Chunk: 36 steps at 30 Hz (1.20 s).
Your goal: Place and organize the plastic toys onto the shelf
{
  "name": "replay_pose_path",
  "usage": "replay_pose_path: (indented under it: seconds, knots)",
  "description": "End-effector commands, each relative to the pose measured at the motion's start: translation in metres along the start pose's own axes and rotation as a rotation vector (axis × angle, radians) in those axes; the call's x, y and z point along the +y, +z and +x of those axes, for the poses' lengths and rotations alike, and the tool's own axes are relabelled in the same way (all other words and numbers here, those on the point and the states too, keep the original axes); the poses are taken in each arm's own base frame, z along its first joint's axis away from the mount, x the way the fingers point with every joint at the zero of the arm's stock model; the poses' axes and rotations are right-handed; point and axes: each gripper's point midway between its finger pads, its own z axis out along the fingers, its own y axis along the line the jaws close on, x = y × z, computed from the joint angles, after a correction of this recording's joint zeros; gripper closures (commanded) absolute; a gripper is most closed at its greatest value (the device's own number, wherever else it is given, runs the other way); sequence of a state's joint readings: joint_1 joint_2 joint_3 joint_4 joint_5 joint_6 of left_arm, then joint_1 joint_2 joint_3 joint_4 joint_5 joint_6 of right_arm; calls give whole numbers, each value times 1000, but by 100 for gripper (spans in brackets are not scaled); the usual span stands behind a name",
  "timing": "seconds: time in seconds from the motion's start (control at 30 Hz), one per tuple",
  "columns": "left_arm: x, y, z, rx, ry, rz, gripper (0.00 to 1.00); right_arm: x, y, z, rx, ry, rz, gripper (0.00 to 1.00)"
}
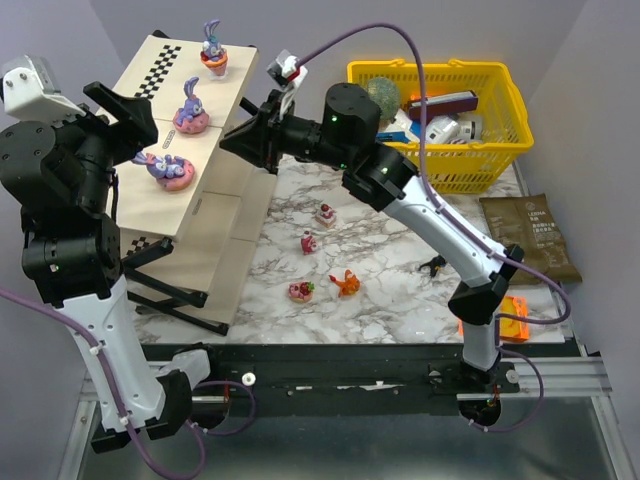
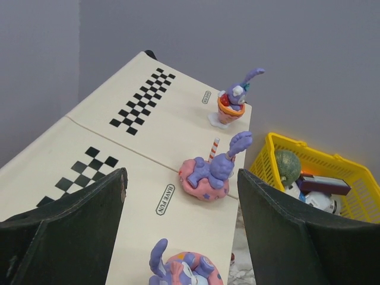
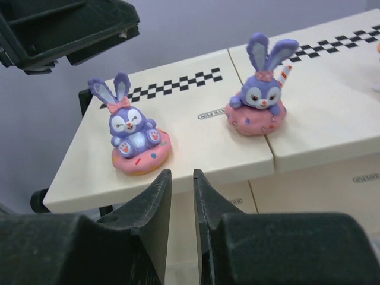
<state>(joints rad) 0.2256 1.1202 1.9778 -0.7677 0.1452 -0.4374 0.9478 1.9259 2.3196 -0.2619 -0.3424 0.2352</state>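
In the top external view, the yellow basket [image 1: 470, 67] stands at the far right of the marble counter [image 1: 390, 290]. It holds a green ball [image 1: 381, 95] and white-blue boxes [image 1: 445, 128]. The shelf [image 1: 165, 75] fills the left side. Its top panel carries three purple rabbits in a row: the cup rabbit [image 1: 212, 48] farthest back, the straw rabbit [image 1: 190, 108] on a pink doughnut in the middle, and the near rabbit [image 1: 165, 168] on another doughnut. Five small toys lie loose on the counter, four of them a reddish group [image 1: 308, 242] and one a black toy [image 1: 434, 266] apart to the right. The left hand [image 1: 140, 135] hangs over the shelf's near end, and the right hand [image 1: 225, 142] points at the shelf's right edge.

The left wrist view shows the left hand's fingers spread wide with nothing between them, above the panel and touching no rabbit.

In the right wrist view, the right hand's fingers stand almost together with only a thin slit left, gripping nothing. They are near the panel's front edge, just below the near rabbit and clear of it.
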Motion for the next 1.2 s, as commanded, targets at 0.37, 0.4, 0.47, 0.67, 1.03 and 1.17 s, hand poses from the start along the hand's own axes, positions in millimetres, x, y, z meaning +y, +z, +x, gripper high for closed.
replay_pose_path:
  seconds: [0.37,0.4,0.47,0.67,1.03,1.17]
  knots:
    - [15,-14,-9,-50,20,-140,17,3,54,20,-90,-138,53,76]
    - [15,-14,-9,-51,19,-141,17,3,54,21,-90,-157,58,76]
    - [13,-14,-9,-47,22,-133,16,7,55,23,-86,-168,61,77]
    - [15,-18,-10,-56,36,-147,16,19,60,36,-61,-199,54,77]
    - [18,-24,-12,-70,51,-165,13,39,59,43,-36,-203,58,77]
    - [19,-25,-11,-67,55,-173,13,48,58,47,-25,-199,41,78]
